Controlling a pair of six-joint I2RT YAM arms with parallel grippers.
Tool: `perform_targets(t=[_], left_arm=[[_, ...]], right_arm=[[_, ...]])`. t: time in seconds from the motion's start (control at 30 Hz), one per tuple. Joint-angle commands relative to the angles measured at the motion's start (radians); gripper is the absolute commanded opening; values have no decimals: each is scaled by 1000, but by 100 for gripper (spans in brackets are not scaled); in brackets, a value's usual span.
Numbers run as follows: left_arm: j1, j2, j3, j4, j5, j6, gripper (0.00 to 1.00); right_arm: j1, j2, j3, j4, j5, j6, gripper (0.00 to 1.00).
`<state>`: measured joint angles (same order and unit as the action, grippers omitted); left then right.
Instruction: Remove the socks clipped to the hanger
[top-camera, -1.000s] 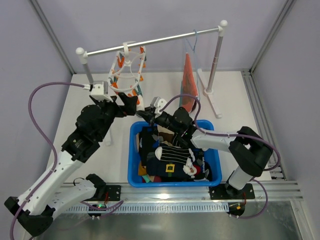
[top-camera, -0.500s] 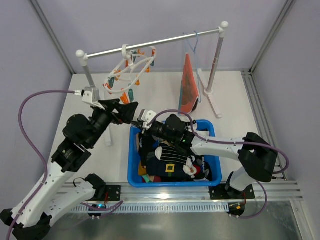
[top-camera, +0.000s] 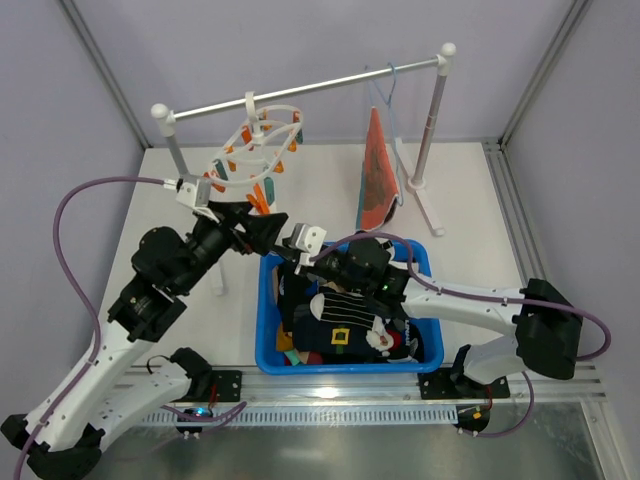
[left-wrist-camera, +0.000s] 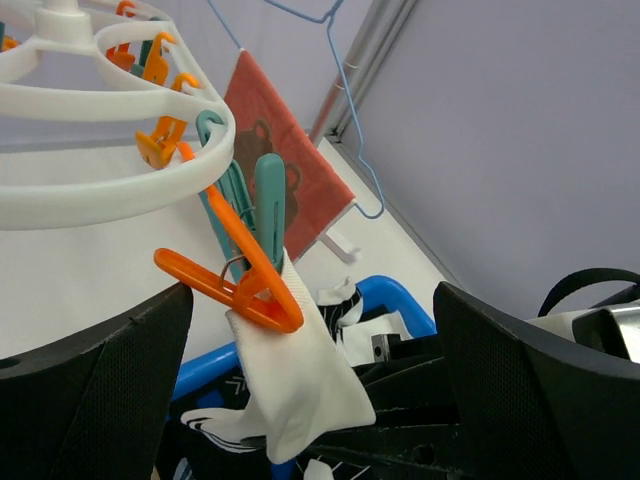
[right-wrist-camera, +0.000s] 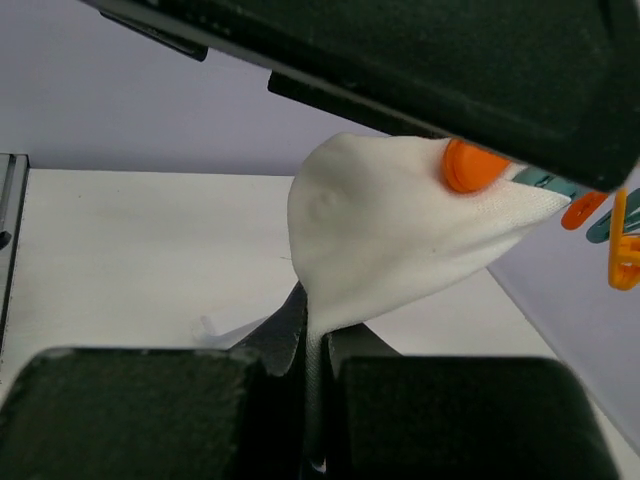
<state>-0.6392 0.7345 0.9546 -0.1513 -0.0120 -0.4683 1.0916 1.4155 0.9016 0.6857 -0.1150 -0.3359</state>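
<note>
My right gripper (right-wrist-camera: 315, 350) is clamped shut on the lower edge of the sock (right-wrist-camera: 380, 230), above the bin (top-camera: 262, 330). My left gripper (left-wrist-camera: 315, 400), spread wide and empty, has moved in around the peg (left-wrist-camera: 240, 290) that bites the sock. Beyond, the hanger (left-wrist-camera: 110, 190) has swung and tilted toward me, so the sock is taut but not free.

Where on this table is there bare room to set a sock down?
Bare table right of the bin and at the back between hanger and cloth. Crowded: the bin is full, and left gripper and right gripper meet at the clipped sock.
</note>
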Motion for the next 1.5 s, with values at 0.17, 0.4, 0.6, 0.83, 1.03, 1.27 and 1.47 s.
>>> perform_targets(t=[0.17, 0.4, 0.6, 0.83, 1.03, 1.27, 1.47], left_arm=[[3, -78, 9, -2, -55, 14, 100], [3, -38, 23, -27, -86, 19, 100], [3, -55, 21, -31, -75, 20, 100], [3, -95, 13, -27, -49, 11, 100], [3, -115, 6, -16, -26, 5, 100], [3, -86, 3, -7, -20, 10, 100], [3, -75, -10, 18, -8, 5, 99]], right_arm=[[21, -153, -12, -122, 92, -109, 4], [21, -253, -15, -227, 181, -184, 4], [17, -326, -1, -316, 374, -278, 4], [-6, -325, -3, -273, 593, -365, 4], [-6, -259, -3, -169, 681, -448, 4], [13, -185, -15, -73, 708, -494, 5], [14, -190, -3, -136, 638, -395, 4]])
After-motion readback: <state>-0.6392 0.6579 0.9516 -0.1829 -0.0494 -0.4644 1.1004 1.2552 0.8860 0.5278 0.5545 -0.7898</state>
